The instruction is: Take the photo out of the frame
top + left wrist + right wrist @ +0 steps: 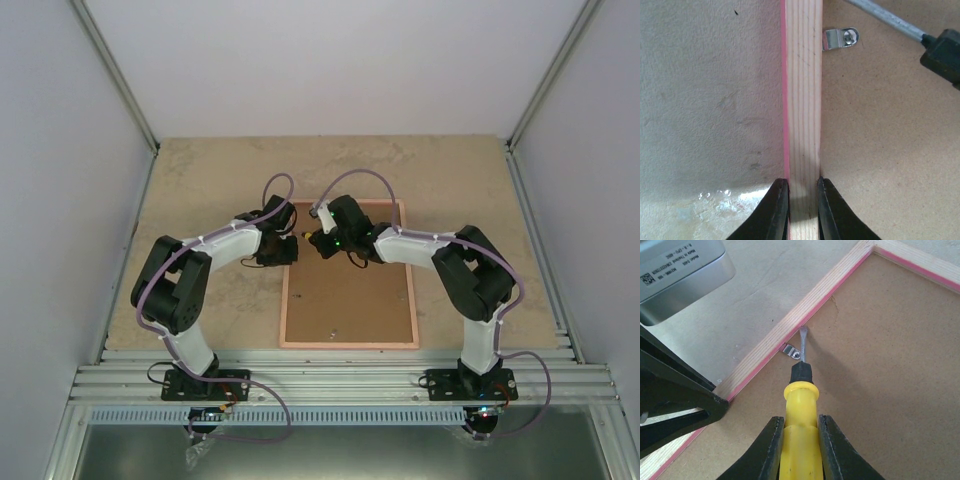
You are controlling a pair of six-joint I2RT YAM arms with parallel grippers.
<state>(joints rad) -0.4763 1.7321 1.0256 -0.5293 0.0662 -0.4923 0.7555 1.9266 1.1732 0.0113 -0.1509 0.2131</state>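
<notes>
Item: pink picture frame (348,345), face down near the middle of the worktop (200,200), brown backing board (345,300) uppermost.
Location of photo: not visible; judged to lie under the backing board, inside the frame.
Handling, frame: probably light, with rigid wooden rails; possibly glazed, so treat as fragile; take hold across a rail.
Handling, photo: likely thin, flexible and easily creased; lift by its border once the board is out.
Holder and contents: the frame holds the board, secured by a metal turn tab (790,352) at the left rail.
Left jaws: narrow, pinched across the left rail.
Right jaws: clamped on a yellow-handled screwdriver (801,405), blade tip at the tab.
</notes>
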